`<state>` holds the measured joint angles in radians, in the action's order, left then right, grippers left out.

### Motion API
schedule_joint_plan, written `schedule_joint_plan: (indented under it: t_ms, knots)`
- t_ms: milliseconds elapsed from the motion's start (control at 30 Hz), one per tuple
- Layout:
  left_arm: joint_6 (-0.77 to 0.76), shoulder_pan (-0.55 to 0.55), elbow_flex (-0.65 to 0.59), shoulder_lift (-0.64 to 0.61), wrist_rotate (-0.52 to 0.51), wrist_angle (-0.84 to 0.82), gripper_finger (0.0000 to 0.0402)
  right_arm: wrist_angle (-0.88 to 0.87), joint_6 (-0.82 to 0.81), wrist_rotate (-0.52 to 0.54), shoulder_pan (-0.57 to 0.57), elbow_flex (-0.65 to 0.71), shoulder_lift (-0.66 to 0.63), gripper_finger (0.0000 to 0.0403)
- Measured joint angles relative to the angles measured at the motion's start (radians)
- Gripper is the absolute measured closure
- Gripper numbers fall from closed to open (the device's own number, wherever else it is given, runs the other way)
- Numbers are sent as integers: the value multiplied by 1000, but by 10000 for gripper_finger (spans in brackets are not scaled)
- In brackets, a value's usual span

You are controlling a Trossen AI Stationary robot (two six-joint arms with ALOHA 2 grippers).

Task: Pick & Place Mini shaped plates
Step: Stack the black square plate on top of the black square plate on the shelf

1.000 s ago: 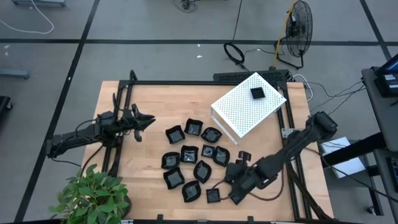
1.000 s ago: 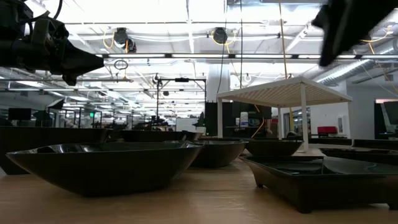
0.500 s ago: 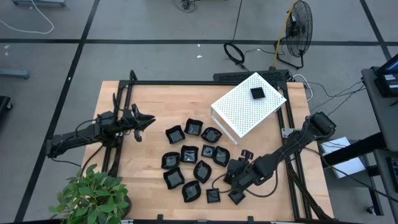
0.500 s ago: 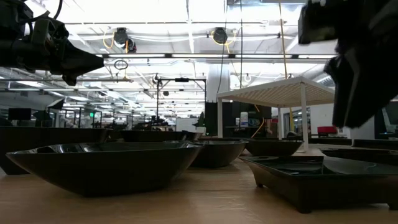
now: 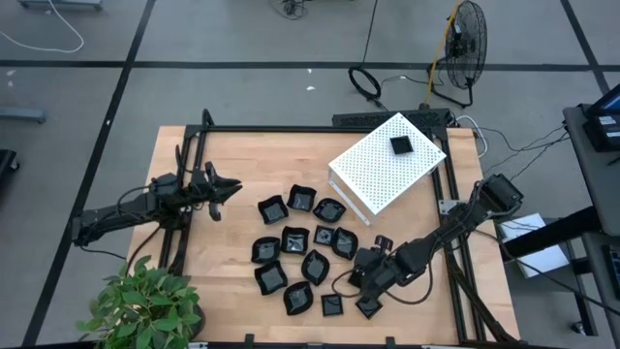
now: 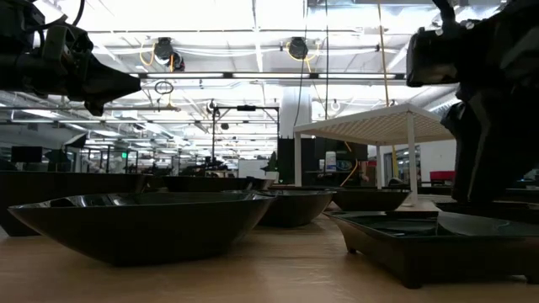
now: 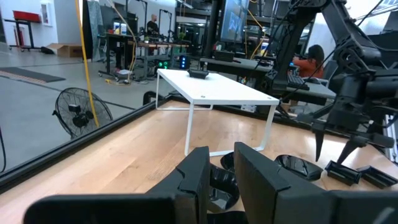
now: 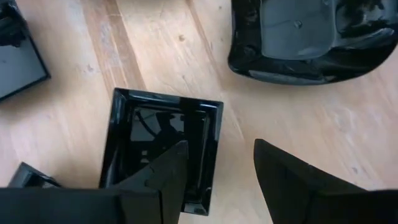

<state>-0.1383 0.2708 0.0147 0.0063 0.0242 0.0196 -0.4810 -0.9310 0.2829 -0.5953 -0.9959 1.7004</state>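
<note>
Glossy black mini shaped plates (image 5: 300,250) crowd the lower middle of the wooden table (image 5: 242,165); one square black plate (image 5: 401,145) sits atop the white perforated box (image 5: 387,165) at upper right. The wrist view shows the right gripper (image 8: 217,165), fingers parted and empty, straddling a square plate's (image 8: 163,146) rim. The left gripper (image 5: 231,186) waits at left, fingers nearly together.

Right claw (image 5: 366,294) lower, nearer square plate (image 8: 163,149).

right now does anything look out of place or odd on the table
One thing stands out: a single small black plate sits on top of the white perforated box, apart from the cluster of plates on the wooden table. Nothing looks spilled or broken. The right gripper hovers open over a square plate.
</note>
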Motion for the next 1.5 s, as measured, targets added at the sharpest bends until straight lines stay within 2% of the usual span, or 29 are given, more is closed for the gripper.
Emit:
schedule_joint_plan:
  t_ms: [400, 867, 1500]
  knots:
    - [0, 0, 0, 0, 0, 0, 325, 37, -27, -1, 0, 34, 0, 236]
    - [0, 0, 0, 0, 0, 0, 325, 37, -26, -2, 0, 34, 0, 319]
    - [0, 0, 0, 0, 0, 0, 325, 37, -18, -27, 0, 34, -1, 390]
